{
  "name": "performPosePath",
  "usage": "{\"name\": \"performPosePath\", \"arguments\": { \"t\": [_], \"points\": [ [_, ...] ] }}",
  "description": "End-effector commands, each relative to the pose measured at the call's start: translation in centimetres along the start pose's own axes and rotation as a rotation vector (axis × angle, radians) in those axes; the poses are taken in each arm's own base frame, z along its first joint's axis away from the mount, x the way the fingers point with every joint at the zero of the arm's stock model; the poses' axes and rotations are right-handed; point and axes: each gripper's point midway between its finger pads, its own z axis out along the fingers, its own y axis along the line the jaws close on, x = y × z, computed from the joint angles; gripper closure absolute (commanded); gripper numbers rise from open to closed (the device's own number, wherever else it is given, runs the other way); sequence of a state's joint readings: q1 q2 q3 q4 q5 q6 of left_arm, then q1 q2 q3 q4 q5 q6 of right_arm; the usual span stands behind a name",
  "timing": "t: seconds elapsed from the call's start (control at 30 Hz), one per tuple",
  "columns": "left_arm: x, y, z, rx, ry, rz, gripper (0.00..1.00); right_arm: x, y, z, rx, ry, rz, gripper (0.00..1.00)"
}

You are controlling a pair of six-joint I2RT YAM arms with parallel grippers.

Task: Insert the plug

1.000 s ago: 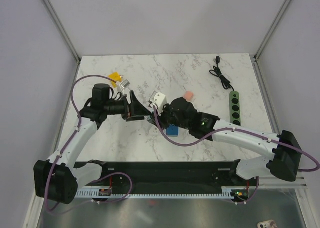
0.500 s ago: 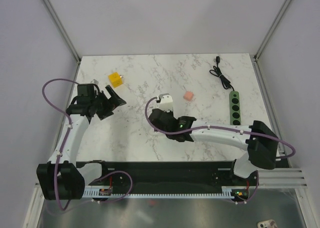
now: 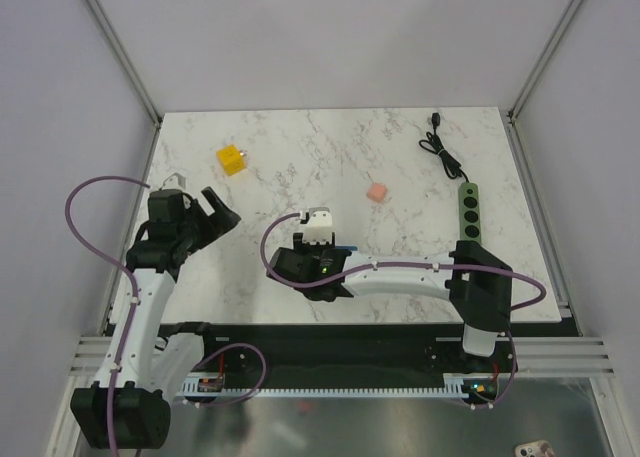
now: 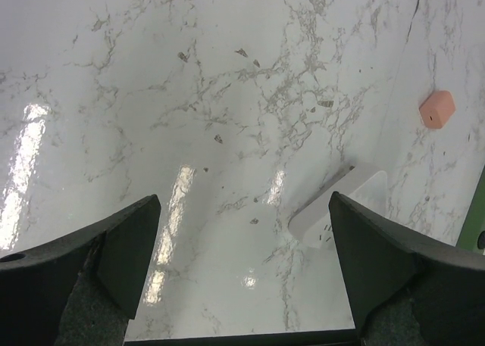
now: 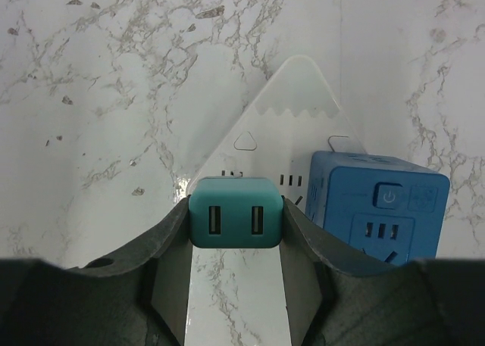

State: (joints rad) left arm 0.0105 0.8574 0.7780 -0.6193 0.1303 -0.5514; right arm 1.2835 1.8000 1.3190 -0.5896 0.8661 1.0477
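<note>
The plug [image 5: 235, 223] is a teal block with two USB slots facing the right wrist camera. My right gripper [image 5: 235, 210] is shut on its two sides. It hangs over the slotted face of a white triangular socket [image 5: 292, 126], and its prongs are hidden. A blue cube socket [image 5: 379, 210] stands against the white one's right side. From above, my right gripper [image 3: 312, 251] points down at mid-table and covers both sockets. My left gripper [image 3: 222, 215] is off to the left, open and holding nothing [image 4: 242, 263]. The white socket [image 4: 341, 206] lies to its right.
A yellow cube [image 3: 232, 158] sits at the back left and a pink block [image 3: 377, 191] near the middle. A green power strip [image 3: 469, 214] with a black cable [image 3: 443, 147] lies along the right side. The right arm's links stretch across the near table.
The left arm has pulled back from the centre to the left, gripper open. The right arm has come down lower, still holding the plug.
</note>
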Motion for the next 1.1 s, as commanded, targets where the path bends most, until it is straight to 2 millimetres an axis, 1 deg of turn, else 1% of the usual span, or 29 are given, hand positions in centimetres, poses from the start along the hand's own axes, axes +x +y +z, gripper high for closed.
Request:
{"name": "performPosePath", "arguments": {
  "t": [0.0,0.17,0.37,0.6,0.87,1.03,1.07],
  "points": [
    [0.4,-0.5,0.1,0.029,-0.002,0.061,0.00,-1.3,0.0,0.1,0.038,-0.062,0.067,1.00],
    [0.9,-1.4,-0.2,0.082,0.004,0.068,0.00,-0.3,0.0,0.6,0.042,-0.047,0.059,1.00],
    [1.7,-2.2,-0.4,0.118,0.031,0.085,0.00,-0.2,1.2,0.8,0.011,-0.035,0.044,1.00],
    [1.8,-2.1,-0.2,0.110,0.039,0.091,0.00,0.4,1.5,1.4,0.022,-0.029,0.047,1.00],
    [1.6,-2.0,-0.3,0.101,0.027,0.091,0.00,1.5,0.9,2.1,0.044,-0.022,0.036,1.00],
    [1.5,-1.9,-0.3,0.096,0.024,0.093,0.00,1.6,0.9,2.2,0.045,-0.018,0.032,1.00],
    [1.6,-1.8,-0.3,0.093,0.026,0.092,0.00,1.4,0.9,2.3,0.043,-0.020,0.041,1.00]
  ]
}}
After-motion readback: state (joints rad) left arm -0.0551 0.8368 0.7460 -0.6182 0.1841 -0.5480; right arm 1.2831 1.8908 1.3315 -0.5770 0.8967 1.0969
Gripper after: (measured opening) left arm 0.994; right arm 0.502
